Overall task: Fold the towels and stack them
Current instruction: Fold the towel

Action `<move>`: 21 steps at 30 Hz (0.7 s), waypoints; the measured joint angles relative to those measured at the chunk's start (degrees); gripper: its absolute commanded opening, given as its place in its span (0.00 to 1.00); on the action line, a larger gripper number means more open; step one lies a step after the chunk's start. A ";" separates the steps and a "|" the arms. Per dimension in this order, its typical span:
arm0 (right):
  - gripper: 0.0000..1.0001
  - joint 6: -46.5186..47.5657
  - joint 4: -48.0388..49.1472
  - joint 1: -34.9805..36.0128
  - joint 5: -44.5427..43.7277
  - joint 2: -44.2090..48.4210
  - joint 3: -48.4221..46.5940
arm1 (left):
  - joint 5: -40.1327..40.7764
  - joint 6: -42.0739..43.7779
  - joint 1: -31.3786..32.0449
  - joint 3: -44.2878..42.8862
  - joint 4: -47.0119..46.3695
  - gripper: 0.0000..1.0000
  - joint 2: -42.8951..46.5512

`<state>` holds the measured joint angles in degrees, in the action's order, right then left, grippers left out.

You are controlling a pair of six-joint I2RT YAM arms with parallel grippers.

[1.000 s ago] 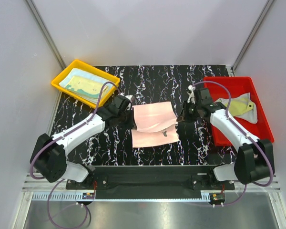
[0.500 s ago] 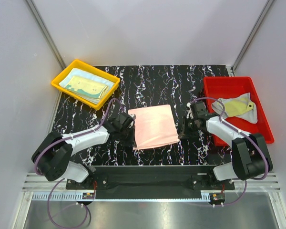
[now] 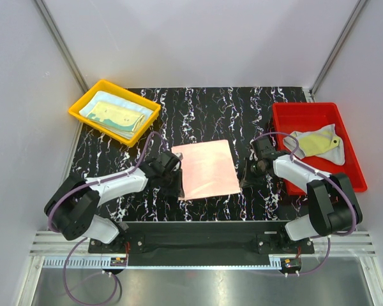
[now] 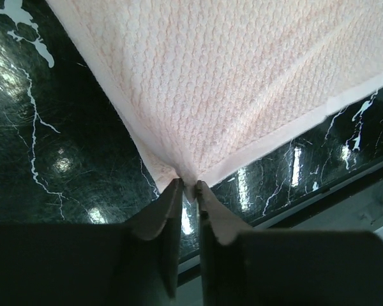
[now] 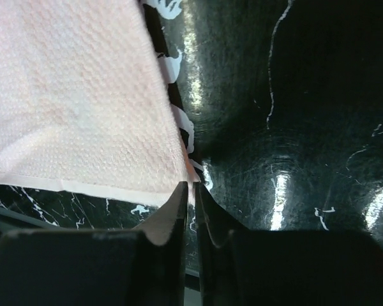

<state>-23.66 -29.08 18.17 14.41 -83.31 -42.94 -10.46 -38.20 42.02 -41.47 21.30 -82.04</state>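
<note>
Pink rectangular terry towel [image 3: 206,169] lies flat at the middle of the black marbled table [image 3: 242,108], between the two arms. Left gripper [image 4: 189,185] and right gripper [image 5: 191,185] sit at its near corners, fingers only a slit apart with cloth at the tips; whether either actually grips it cannot be told.

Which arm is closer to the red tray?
Right. The right end effector is at the pink towel's near-right corner, close to the red tray; the left end effector is at its near-left corner, across the towel.
</note>
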 measured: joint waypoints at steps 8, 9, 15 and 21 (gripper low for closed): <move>0.25 -0.22 -1.07 0.02 -1.81 0.00 -0.20 | 0.00 -0.15 0.00 -0.24 2.75 0.33 -0.09; 0.23 -0.22 -1.33 0.02 -1.86 0.07 -0.39 | 0.02 -0.02 0.00 -0.61 3.76 0.33 -0.09; 0.19 -0.44 -2.58 0.50 -1.70 1.40 -2.69 | -1.25 0.44 0.04 -4.31 3.23 0.32 1.11; 0.18 -0.85 -0.46 0.81 -1.31 -0.79 -2.75 | -2.71 0.17 0.11 -3.08 -1.22 0.32 -1.38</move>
<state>-24.51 -29.54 18.98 13.10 -84.09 -45.69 -13.17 -38.02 42.13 -44.56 20.08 -83.42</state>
